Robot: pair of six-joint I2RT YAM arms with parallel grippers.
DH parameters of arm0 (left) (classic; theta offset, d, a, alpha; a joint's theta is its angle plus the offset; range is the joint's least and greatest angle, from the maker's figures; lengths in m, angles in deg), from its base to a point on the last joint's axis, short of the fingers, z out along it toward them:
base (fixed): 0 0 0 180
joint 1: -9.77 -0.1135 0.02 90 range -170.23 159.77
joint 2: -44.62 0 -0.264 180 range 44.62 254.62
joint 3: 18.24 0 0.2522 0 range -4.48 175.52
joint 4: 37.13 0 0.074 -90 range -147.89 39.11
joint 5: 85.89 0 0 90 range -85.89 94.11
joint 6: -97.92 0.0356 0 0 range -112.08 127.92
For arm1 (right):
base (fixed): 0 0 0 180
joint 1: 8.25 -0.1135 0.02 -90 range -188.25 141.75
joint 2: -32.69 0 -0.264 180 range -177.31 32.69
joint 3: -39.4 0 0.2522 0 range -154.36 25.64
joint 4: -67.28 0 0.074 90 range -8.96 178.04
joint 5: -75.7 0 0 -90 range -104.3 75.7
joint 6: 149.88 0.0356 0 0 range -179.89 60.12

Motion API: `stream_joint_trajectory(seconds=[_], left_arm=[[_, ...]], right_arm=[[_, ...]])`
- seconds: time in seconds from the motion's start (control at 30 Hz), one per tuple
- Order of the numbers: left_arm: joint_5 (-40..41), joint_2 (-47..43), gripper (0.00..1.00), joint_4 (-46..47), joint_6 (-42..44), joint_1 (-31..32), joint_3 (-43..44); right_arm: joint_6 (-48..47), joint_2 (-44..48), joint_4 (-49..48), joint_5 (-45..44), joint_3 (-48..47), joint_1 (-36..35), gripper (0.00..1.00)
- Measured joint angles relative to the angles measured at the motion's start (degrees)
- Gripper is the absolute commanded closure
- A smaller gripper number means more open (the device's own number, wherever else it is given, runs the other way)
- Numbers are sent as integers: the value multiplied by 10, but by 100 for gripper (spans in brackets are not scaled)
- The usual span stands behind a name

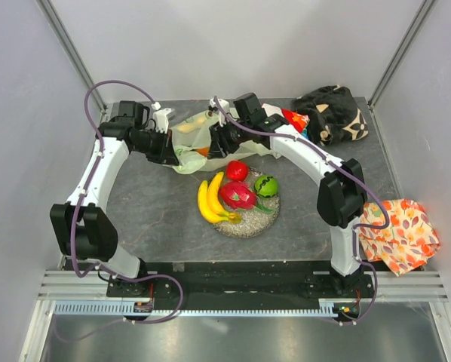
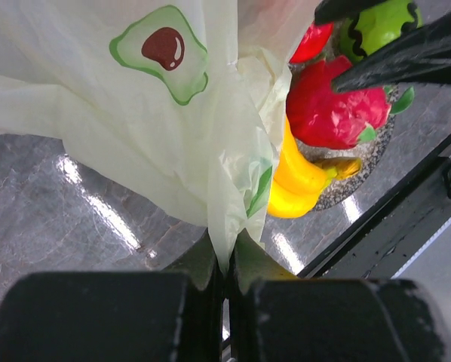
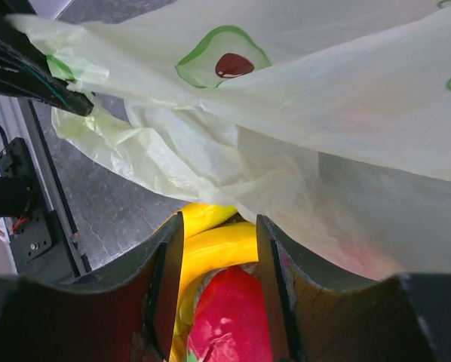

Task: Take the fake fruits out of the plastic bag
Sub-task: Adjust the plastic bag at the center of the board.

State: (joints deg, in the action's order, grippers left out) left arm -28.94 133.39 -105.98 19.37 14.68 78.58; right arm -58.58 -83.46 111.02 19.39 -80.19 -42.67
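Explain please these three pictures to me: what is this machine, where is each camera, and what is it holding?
Two robot arms stand at the table's near edge. One picture looks down from above; the other two come from cameras on each wrist. The left arm's fingers are shut on an edge of the pale green plastic bag, lifting it. The right arm's fingers stand apart near the bag and grip nothing. On a round dish lie bananas, a pink dragon fruit, a red apple and a green lime. Two cloths lie on the table's right side.
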Motion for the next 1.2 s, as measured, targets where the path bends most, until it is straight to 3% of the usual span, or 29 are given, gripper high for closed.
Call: stream_joint_trajectory(seconds=[0.13, 0.3, 0.5, 0.77, 0.97, 1.2], left_arm=[[-8, 5, 98, 5, -9, 0, 15], [-18, 2, 98, 7, -9, 0, 17], [-13, -29, 98, 4, -3, 1, -27], [15, -51, 98, -7, 7, 1, -65], [17, -50, 98, -9, 8, 1, -67], [9, -49, 98, -9, 8, 1, -63]], right_arm=[[5, -15, -4, 11, -1, -4, 47], [58, -111, -19, 1, -60, -5, 42], [127, -184, -36, 6, -108, -3, 42], [198, -190, -82, 50, -133, 30, 41], [204, -187, -80, 24, -119, 45, 35], [188, -204, -61, -39, -166, 21, 12]])
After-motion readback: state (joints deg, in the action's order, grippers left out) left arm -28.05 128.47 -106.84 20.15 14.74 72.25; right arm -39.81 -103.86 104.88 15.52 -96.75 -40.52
